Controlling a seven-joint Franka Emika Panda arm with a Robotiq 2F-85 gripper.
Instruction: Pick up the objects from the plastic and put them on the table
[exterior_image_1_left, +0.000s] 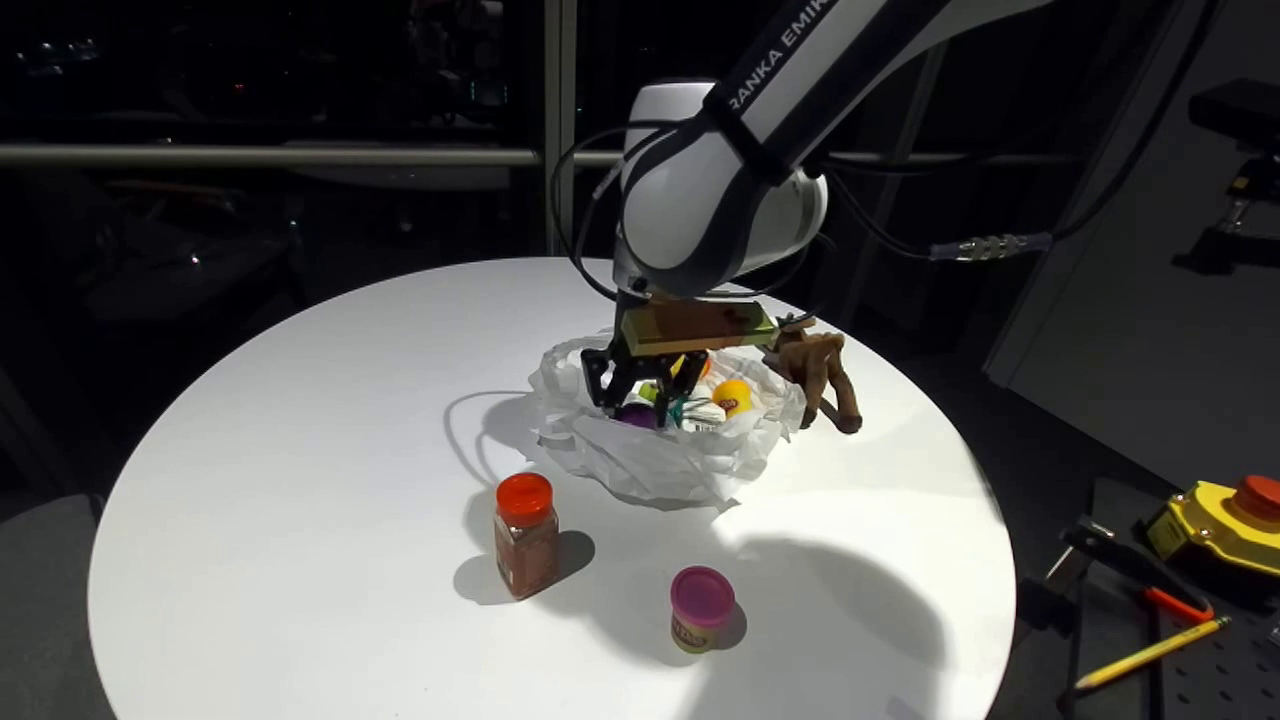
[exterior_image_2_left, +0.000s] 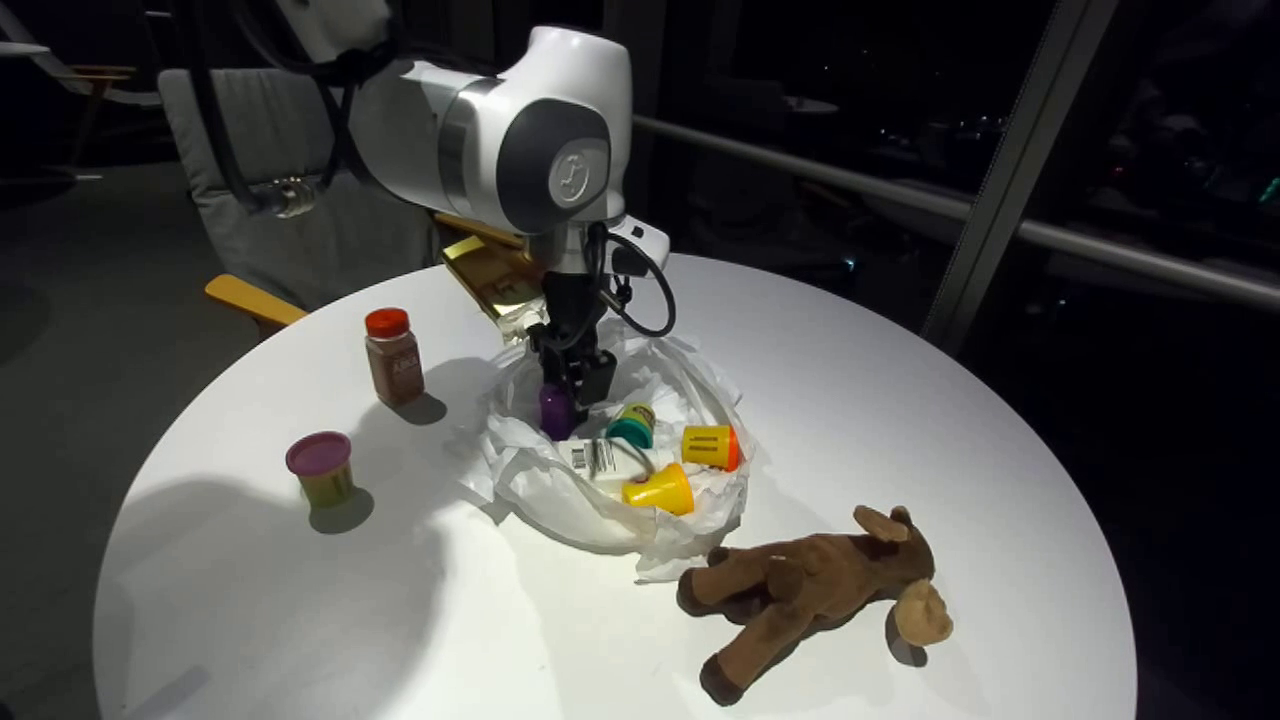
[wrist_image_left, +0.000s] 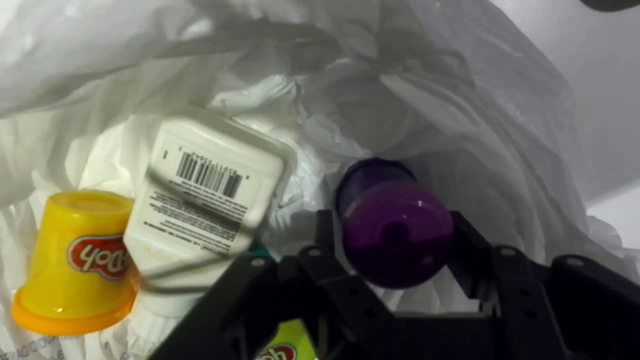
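Observation:
In both exterior views my gripper (exterior_image_1_left: 637, 408) reaches down into the wrinkled whitish plastic (exterior_image_1_left: 650, 462) on the white round table (exterior_image_1_left: 300, 480). Its fingers stand on either side of a purple piece (wrist_image_left: 397, 235). The right finger meets it in the wrist view; a thin gap shows at the left finger, so the jaws are open around it. Also inside the plastic are a white labelled bottle (wrist_image_left: 195, 195), a yellow tub (wrist_image_left: 80, 260), an orange-lidded tub (exterior_image_2_left: 707, 447) and a green-and-teal tub (exterior_image_2_left: 632, 425). On the table stand a red-lidded jar (exterior_image_1_left: 526, 545) and a pink-lidded tub (exterior_image_1_left: 702, 605); a brown animal figure (exterior_image_2_left: 820, 580) lies there.
The plastic's crumpled rim (exterior_image_2_left: 600, 530) rises around the tubs. A shiny gold piece (exterior_image_2_left: 490, 270) shows beside the wrist, with cables looping near the arm. Off the table are a wooden-armed chair (exterior_image_2_left: 255, 300) and a dark tray with a yellow pencil (exterior_image_1_left: 1150, 655).

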